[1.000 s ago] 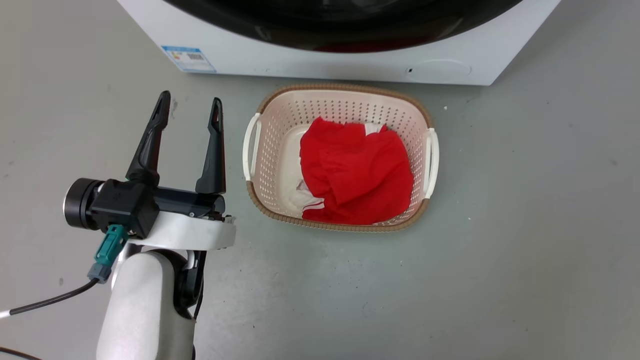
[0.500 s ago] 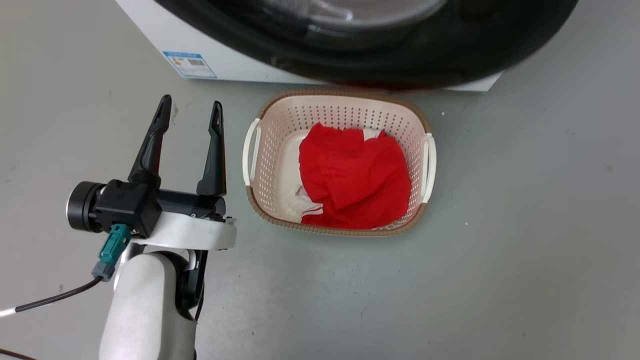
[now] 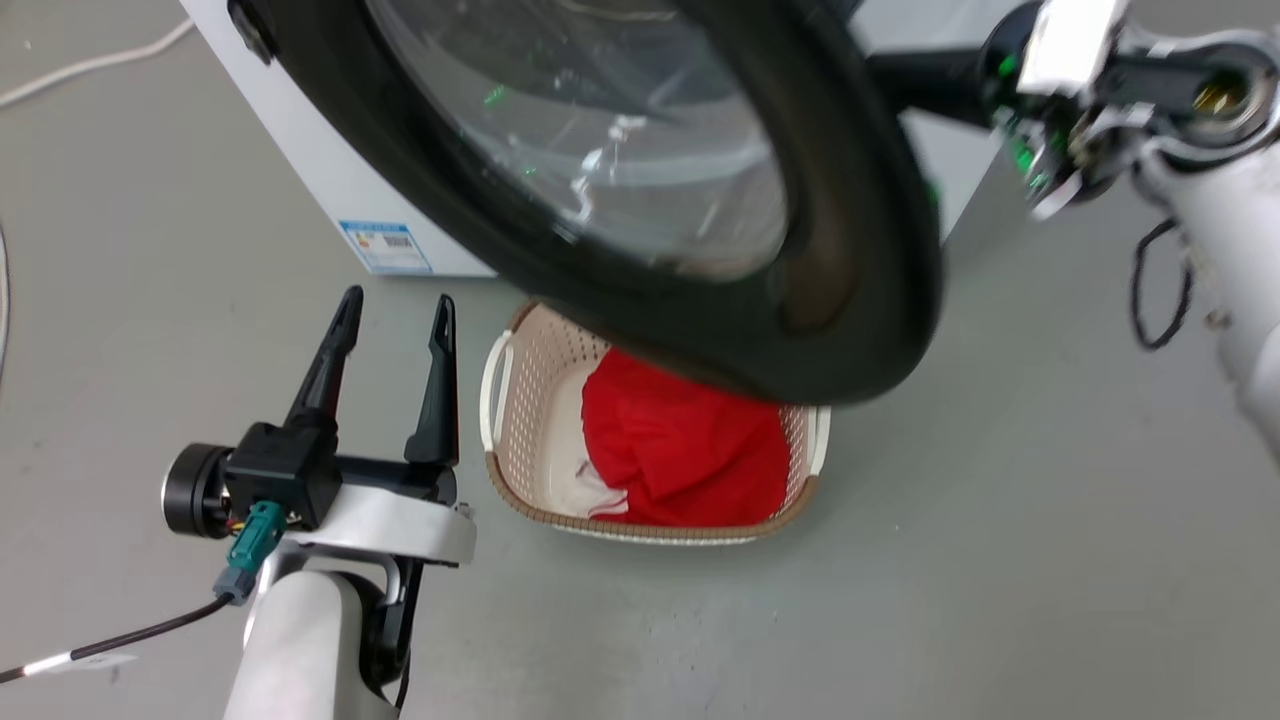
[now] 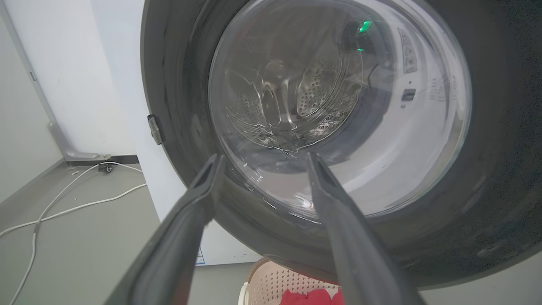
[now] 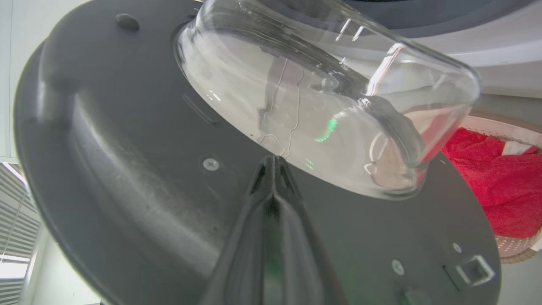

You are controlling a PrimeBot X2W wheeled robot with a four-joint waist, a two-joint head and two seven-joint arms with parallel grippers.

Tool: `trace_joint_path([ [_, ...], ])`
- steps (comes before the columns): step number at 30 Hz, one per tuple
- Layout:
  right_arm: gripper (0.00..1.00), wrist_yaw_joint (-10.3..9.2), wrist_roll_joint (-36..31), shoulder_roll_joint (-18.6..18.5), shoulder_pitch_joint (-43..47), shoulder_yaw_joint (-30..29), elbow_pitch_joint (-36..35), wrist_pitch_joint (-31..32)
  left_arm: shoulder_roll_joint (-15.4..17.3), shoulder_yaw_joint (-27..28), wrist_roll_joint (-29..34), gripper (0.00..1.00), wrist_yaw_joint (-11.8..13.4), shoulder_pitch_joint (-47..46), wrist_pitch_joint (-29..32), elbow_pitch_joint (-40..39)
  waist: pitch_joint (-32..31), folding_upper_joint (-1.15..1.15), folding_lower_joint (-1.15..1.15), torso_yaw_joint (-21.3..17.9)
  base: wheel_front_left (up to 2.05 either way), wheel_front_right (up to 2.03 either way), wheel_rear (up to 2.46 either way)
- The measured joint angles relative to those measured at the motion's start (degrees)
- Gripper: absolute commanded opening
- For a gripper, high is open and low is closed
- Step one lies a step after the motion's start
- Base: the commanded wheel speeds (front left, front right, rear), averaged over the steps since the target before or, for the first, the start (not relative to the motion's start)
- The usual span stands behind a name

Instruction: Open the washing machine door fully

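Low on washing machine [image 3: 330, 190], blue label [image 3: 388, 246] unreadable; left tool [image 3: 397, 300] apart, right tool [image 5: 274, 162] together

I see glossy black plastic ringing clear glass on the washing machine door [image 3: 850, 250], a cream plastic basket [image 3: 525, 420], red cloth [image 3: 690, 450], and matt grey floor [image 3: 1000, 560].

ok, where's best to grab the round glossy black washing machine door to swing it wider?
Probably the free rim of the round glossy black door, on the latch side opposite the hinge, coming from the robot's right. That rim looks like the only edge thin enough to pinch; the bulging clear glass bowl is too wide and smooth.
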Motion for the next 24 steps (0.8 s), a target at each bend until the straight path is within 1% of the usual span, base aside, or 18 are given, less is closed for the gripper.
trace_joint_path([
  [8,0.0,0.0,2.4,1.5,8.1,2.4,-8.8,2.7,0.0,-0.2,-0.4,1.0,0.0,2.4,0.0,1.0,-4.3,0.0,0.0,-0.6,0.0,0.0,0.0],
  [17,0.0,0.0,5.0,3.0,13.6,5.3,-18.0,3.4,0.0,-0.6,-1.1,1.0,-0.1,3.5,0.0,1.5,-6.0,0.0,-0.01,-0.3,0.0,0.0,0.0],
  [21,0.0,0.0,6.0,3.3,15.2,6.3,-20.9,2.3,0.0,-0.5,-1.4,1.0,-0.1,3.7,0.0,1.6,-6.4,0.0,-0.01,-0.4,0.0,0.0,0.0],
  [24,0.0,0.01,6.4,3.0,16.6,6.0,-22.7,-0.7,0.0,-0.3,-1.4,1.0,-0.1,3.9,0.0,1.7,-6.8,0.0,0.0,-0.6,0.0,0.0,0.0],
])
